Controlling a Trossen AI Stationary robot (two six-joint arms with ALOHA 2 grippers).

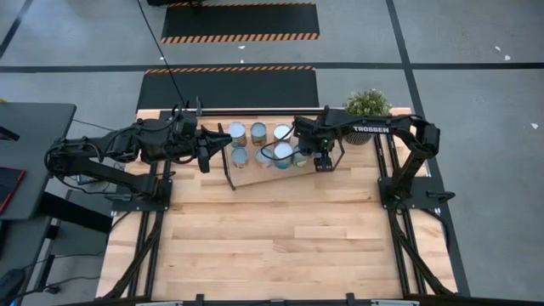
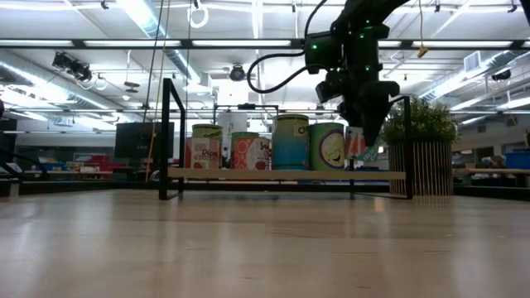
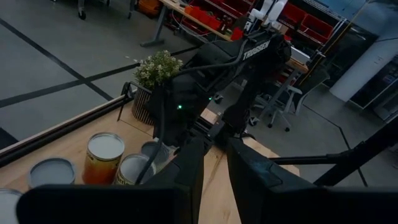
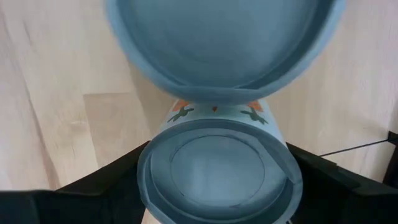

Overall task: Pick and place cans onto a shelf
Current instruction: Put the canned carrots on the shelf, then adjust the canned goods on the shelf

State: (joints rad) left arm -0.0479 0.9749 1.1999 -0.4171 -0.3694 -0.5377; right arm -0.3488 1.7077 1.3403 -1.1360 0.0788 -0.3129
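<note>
From above, we see the right gripper (image 1: 322, 161) lowered at the near right end of the shelf (image 1: 255, 177), with a can (image 1: 300, 158) just beside it on the inner side and six more cans in two rows farther along the board. Opposite it, the left gripper (image 1: 223, 141) hangs by the shelf's other end, apart from the nearest can (image 1: 237, 133).

At table level, the right gripper (image 2: 364, 136) points down onto a small can (image 2: 358, 142) at the shelf's (image 2: 286, 175) right end; a green can (image 2: 328, 146) and a blue can (image 2: 291, 142) stand just beyond it.

Past the left wrist's own fingers (image 3: 249, 171), which stand slightly parted and empty, we see an orange can (image 3: 103, 157) and the right arm (image 3: 261, 53) beyond.

Under the right wrist, the dark fingers (image 4: 339, 177) flank a pale blue can top (image 4: 214, 177), seemingly gripping it, though contact is hard to confirm. A second can (image 4: 217, 43) lies just ahead.
</note>
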